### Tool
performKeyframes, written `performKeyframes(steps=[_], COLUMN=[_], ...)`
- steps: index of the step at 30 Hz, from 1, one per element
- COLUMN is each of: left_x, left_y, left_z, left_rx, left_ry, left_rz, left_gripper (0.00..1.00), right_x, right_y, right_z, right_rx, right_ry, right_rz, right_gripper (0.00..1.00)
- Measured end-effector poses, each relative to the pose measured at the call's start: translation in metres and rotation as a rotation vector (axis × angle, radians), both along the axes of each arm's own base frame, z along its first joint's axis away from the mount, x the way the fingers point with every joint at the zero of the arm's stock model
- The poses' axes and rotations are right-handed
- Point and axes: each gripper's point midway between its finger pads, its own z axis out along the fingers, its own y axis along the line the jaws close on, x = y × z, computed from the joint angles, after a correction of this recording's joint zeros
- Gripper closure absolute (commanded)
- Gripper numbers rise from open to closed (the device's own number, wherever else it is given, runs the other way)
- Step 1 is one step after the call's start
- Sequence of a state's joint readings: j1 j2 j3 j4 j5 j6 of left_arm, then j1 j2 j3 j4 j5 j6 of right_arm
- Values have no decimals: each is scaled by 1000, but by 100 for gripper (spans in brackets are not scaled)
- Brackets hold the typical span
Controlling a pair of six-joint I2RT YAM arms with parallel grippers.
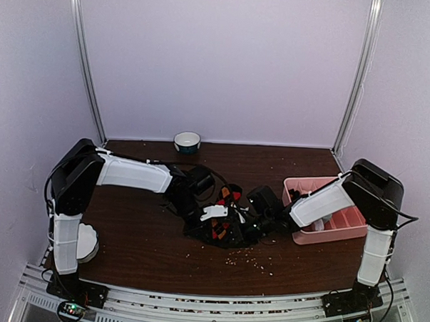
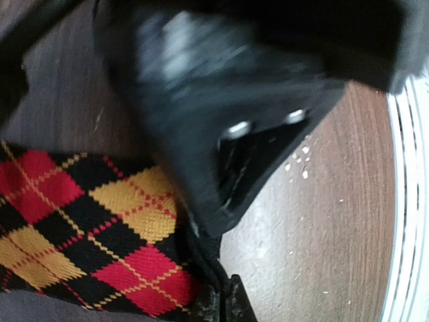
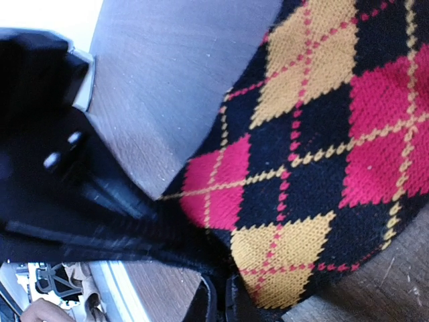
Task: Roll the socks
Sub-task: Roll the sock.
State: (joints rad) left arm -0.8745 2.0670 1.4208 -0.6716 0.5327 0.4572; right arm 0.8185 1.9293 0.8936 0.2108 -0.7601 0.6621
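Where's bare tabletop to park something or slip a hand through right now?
Free: back right, between the bowl and the pink tray; front left, between the white plates and the argyle sock. Crowded: centre, where the left gripper and right gripper both pinch that sock.

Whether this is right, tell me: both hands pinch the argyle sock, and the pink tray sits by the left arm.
Wrong side: the top external view shows the pink tray by the right arm. Left hand and right hand do pinch the argyle sock.
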Motion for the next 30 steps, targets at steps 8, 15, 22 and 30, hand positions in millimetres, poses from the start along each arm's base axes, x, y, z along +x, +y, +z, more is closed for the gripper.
performKeyframes(steps=[8, 15, 22, 30], left_x=[18, 19, 17, 4], left_y=[12, 14, 17, 27], left_z=[-14, -15, -15, -15], left_rx=[37, 51, 58, 94], left_ry=[139, 237, 335, 481], left_rz=[84, 116, 135, 163], left_gripper=[100, 100, 100, 100], right_x=[-2, -9, 3, 31], right_y=[-9, -28, -49, -89], right_z=[3, 10, 44, 94], right_rx=[41, 48, 24, -121], right_ry=[-72, -158, -396, -740], right_rz=[-19, -45, -99, -313], right_gripper=[83, 65, 1, 1])
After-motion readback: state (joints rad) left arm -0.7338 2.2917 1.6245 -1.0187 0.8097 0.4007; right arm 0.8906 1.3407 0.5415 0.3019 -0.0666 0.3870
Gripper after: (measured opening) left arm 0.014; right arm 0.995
